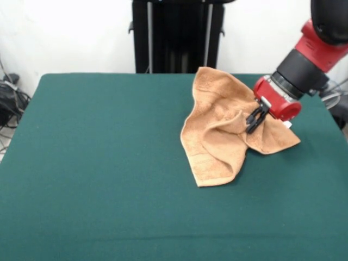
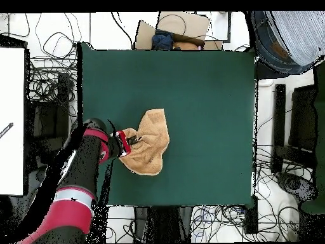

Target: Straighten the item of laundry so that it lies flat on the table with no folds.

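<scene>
Green table (image 1: 98, 163) is bearing the crumpled towel (image 1: 217, 136); gripper (image 1: 255, 119) is pinching a fold, so dragging risks fresh bunching.

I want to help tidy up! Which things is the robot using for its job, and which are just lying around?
For the job:
towel, crumpled
gripper, at the towel's folds
table

Just lying around:
cables on the floor
cardboard box past the table's edge
person at the corner

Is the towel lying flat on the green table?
No, the orange-tan towel is bunched up with folds and creases on the table, and the claw is at its rumpled middle.
</scene>
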Controlling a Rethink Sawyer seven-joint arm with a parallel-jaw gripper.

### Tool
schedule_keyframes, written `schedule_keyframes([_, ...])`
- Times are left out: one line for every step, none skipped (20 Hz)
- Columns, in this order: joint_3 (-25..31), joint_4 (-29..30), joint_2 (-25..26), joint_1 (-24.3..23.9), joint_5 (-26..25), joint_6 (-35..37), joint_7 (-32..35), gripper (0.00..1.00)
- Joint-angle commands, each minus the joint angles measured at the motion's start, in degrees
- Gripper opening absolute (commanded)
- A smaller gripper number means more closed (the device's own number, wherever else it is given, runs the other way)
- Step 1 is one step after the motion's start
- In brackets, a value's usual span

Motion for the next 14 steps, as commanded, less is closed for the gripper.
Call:
schedule_keyframes([8.77,-3.48,-0.15,-1.58,4.64,2.98,-10.59,0.00])
schedule_keyframes([8.88,-3.81,-0.03,-1.61,4.73,3.39,-10.63,0.00])
schedule_keyframes([8.97,-4.14,0.11,-1.68,4.87,3.74,-10.64,0.00])
schedule_keyframes([9.05,-4.53,0.30,-1.68,4.99,4.13,-10.66,0.00])
schedule_keyframes([9.12,-4.92,0.48,-1.69,5.11,4.52,-10.68,0.00])
schedule_keyframes([9.19,-5.28,0.62,-1.70,5.26,4.94,-10.78,0.00])
schedule_keyframes([9.38,-6.05,0.92,-1.76,5.59,5.72,-11.01,0.00])
schedule_keyframes([9.42,-6.17,0.96,-1.79,5.73,5.94,-11.07,0.00])
schedule_keyframes([9.46,-6.28,1.00,-1.81,5.88,6.16,-11.13,0.00])
schedule_keyframes([9.50,-6.39,1.04,-1.84,6.02,6.38,-11.19,0.00])
schedule_keyframes([9.55,-6.51,1.08,-1.87,6.16,6.60,-11.25,0.00])
schedule_keyframes([9.83,-7.33,1.32,-2.03,6.57,7.47,-11.42,0.00])
schedule_keyframes([9.97,-7.80,1.52,-2.07,6.70,7.89,-11.36,0.00])
schedule_keyframes([10.14,-8.22,1.59,-2.14,6.85,8.38,-11.42,0.00])
